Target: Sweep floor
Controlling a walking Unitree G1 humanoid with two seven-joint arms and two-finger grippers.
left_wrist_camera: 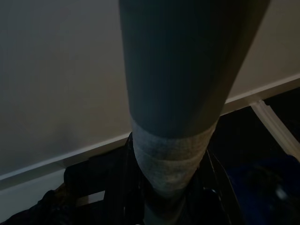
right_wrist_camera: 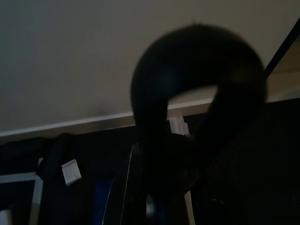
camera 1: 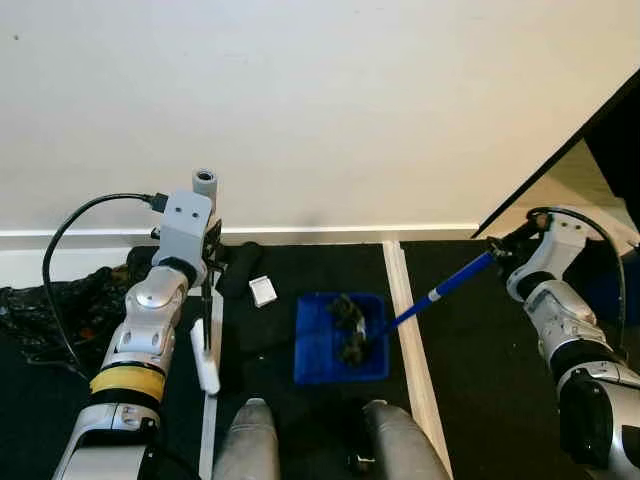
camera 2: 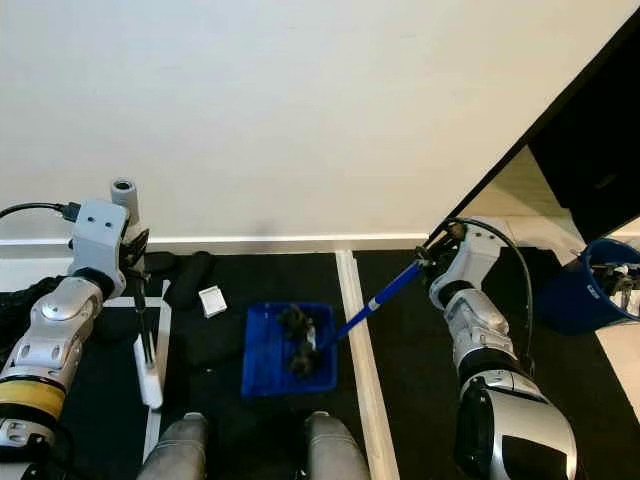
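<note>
Right gripper point(camera 2: 432, 262): my fingers are clamped on the blue dustpan handle point(camera 2: 375, 298).
Broom head: is to the left of the blue dustpan point(camera 1: 315, 355).
Left gripper point(camera 1: 207, 262): my fingers are closed around the grey broom handle point(left_wrist_camera: 171, 93), upright.
Floor point(camera 1: 470, 340): black, crossed by a white strip point(camera 1: 410, 345).

This looks like a room in a home, at the foot of a plain white wall point(camera 1: 320, 100) with a white skirting board point(camera 1: 350, 235) along its base. The floor is covered in dark carpet point(camera 1: 470, 330) crossed by white strips point(camera 1: 408, 330). Household things lie about: a blue dustpan point(camera 1: 318, 345) holding dark scraps, crumpled dark cloth point(camera 1: 40, 300) by the wall, and a blue bucket point(camera 2: 590, 290) off to the right.
</note>
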